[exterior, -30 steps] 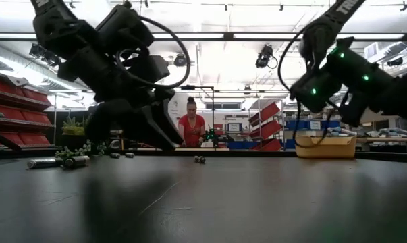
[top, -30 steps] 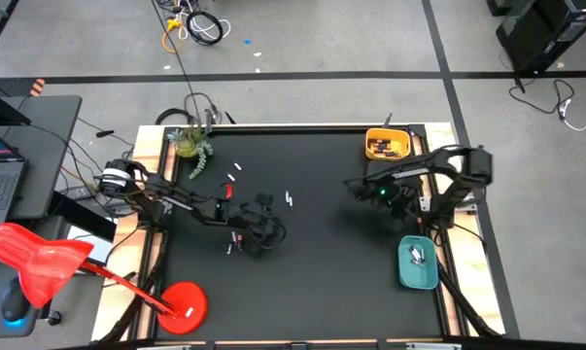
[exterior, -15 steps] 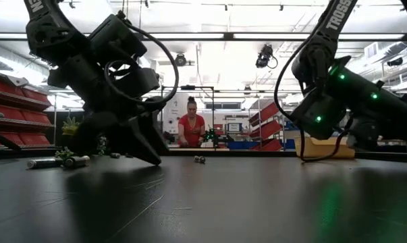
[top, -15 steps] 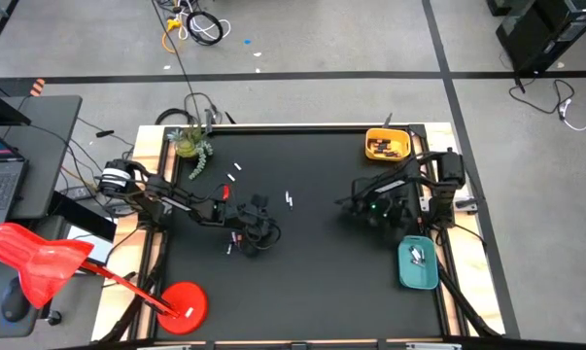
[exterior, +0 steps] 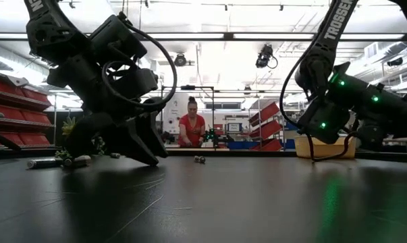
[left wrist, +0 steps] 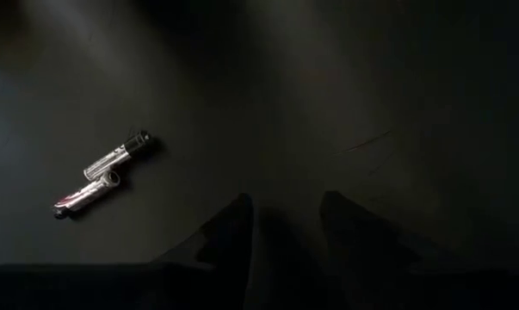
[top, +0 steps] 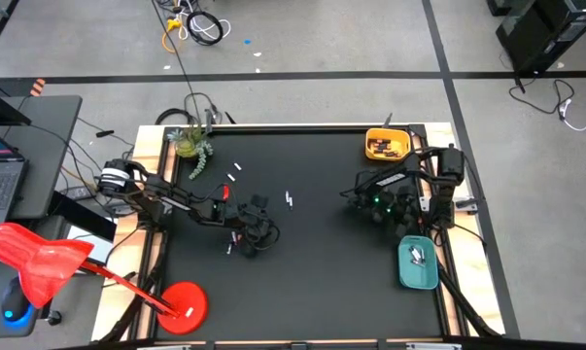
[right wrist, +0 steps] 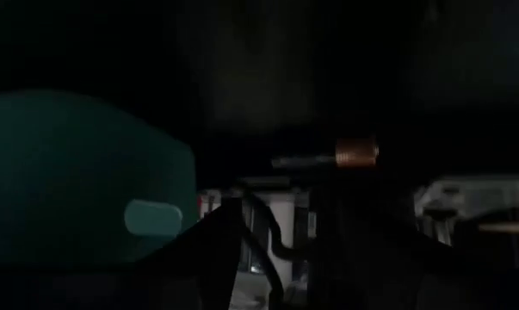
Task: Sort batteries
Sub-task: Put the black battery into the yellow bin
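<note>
Left wrist: two slim shiny batteries [left wrist: 104,176] lying end to end beside left gripper [left wrist: 285,215], fingers standing apart, empty.
Right gripper [top: 378,206]: can't tell.

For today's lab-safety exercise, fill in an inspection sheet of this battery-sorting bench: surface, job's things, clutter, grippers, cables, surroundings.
Surface: black table, bare in the middle.
Job's things: loose batteries lie on the mat, two more show in the left wrist view; yellow tray and teal tray each hold some.
Clutter: small plant at a far corner.
Grippers: left gripper low over the mat, fingers apart, holding nothing; right gripper beside the teal tray, open.
Cables: coiled cables on the floor.
Surroundings: person in red beyond the table; red shelving.
</note>
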Available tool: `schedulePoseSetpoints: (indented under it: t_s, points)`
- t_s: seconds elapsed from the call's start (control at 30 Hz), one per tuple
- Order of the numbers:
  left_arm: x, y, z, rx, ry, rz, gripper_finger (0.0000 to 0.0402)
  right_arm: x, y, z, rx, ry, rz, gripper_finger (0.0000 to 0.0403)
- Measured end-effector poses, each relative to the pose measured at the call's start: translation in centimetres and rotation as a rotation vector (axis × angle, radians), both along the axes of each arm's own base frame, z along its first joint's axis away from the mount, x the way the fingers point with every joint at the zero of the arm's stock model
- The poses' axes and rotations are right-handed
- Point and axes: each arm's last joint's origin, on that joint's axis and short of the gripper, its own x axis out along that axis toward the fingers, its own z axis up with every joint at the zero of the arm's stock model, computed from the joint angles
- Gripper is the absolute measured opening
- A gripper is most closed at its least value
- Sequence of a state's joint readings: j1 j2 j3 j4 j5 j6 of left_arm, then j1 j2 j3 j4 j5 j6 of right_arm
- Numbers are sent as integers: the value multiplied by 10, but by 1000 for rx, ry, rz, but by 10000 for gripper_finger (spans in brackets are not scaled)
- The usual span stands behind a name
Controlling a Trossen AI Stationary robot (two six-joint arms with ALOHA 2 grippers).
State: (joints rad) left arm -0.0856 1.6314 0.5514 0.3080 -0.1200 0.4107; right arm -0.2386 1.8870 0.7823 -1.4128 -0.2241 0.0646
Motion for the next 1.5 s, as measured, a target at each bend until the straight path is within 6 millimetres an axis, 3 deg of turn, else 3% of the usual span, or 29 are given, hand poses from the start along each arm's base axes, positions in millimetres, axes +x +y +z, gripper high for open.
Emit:
schedulePoseSetpoints:
  t_s: [0.27,0.57,0.97,1.17,1.33,1.5]
  points:
    - [0,0,0,1,4,-1,158,0,-9,-7,-23,-68,-4,173]
    - [-1,0,-1,-2,17,2,158,-6,-9,-6,-97,-33,25,170]
    - [-3,0,-3,-24,35,27,158,-3,11,-4,-112,-13,144,165]
    - [-6,1,3,-7,31,43,158,0,17,32,-367,-63,67,158]
    - [-13,2,16,-8,30,50,158,-19,37,75,-670,-264,-41,149]
    - [-15,2,27,-12,-7,50,158,-38,49,100,-894,-339,-262,136]
